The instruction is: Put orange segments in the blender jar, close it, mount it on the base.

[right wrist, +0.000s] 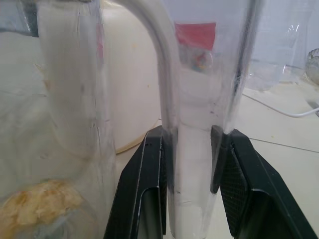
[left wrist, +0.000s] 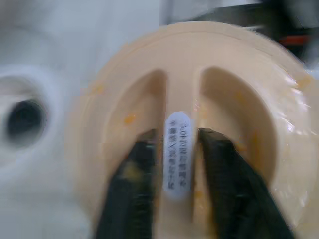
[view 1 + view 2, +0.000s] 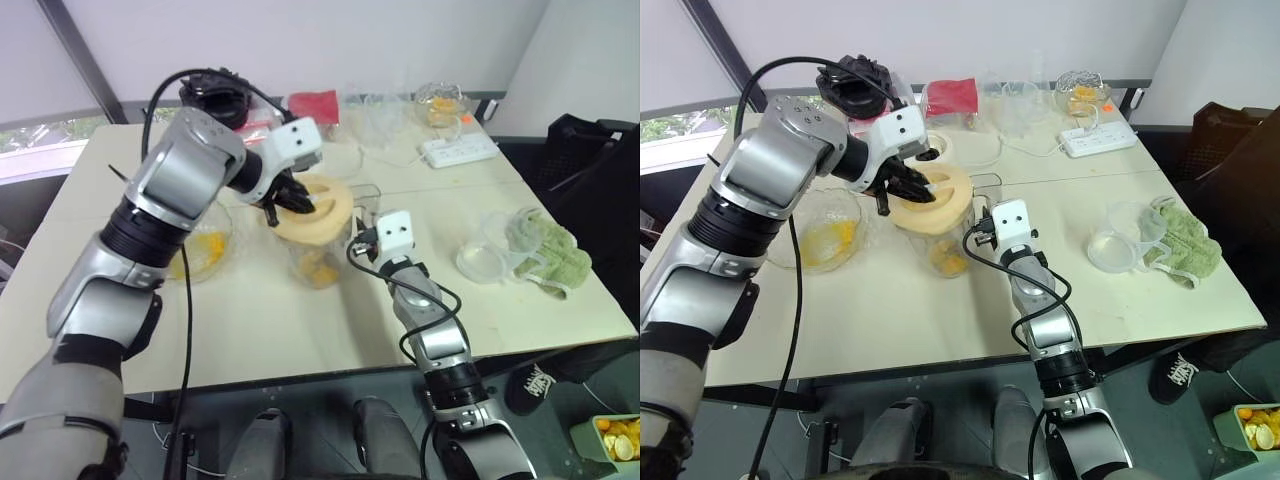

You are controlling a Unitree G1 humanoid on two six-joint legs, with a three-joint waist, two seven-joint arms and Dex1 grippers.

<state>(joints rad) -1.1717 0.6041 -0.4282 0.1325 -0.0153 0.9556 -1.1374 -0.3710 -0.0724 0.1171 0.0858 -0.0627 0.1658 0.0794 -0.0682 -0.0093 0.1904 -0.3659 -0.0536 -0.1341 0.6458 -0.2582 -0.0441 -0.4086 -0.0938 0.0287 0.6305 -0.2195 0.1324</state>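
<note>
The clear blender jar [image 3: 318, 258] stands mid-table with orange segments [image 3: 320, 270] lying in its bottom. A pale-yellow round lid [image 3: 325, 215] sits tilted on its mouth. My left gripper [image 2: 178, 134] comes down on the lid from the left, its two black fingers [image 2: 144, 164] pressed against either side of the lid's central ridge. My right gripper [image 1: 192, 134] reaches in level from the near side and is shut on the jar's clear handle [image 1: 194, 164]. More orange segments lie in a shallow clear bowl [image 3: 205, 250] left of the jar. The cream-white base [image 2: 25, 119] with its black socket stands just behind the jar.
A white power strip [image 3: 458, 150] and a clear bowl with fruit [image 3: 442, 105] are at the back right. A small clear tub [image 3: 482, 262] and a green cloth [image 3: 545, 250] lie right of the jar. A red packet [image 3: 315, 105] and a black object [image 3: 215, 95] sit at the back.
</note>
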